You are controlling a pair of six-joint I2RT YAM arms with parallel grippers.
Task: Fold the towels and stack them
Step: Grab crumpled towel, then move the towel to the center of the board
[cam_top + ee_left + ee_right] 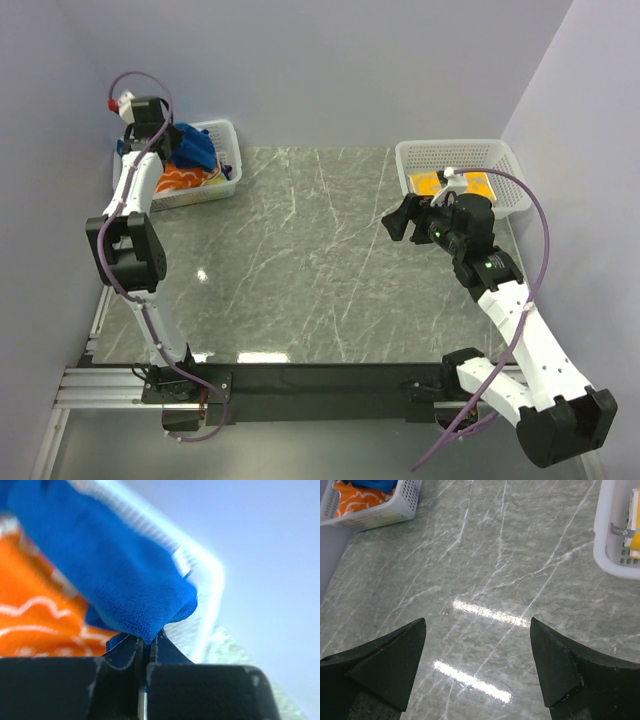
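Cloth, plastic, stone-look finishes.
Fuzzy, matt blue towel [115, 570]; soft cloth orange towel [30, 625]; smooth white plastic mesh basket [385, 515]; grey-veined, glossy table [485, 570].

A grey marble-look table [300, 260] with white veins, glossy, with glare streaks just ahead of the right gripper [477, 622]. Two white mesh baskets stand on it: the left basket [228, 140] directly beneath the left gripper [146, 647], the right basket [508, 165] ahead and to the right gripper's right.
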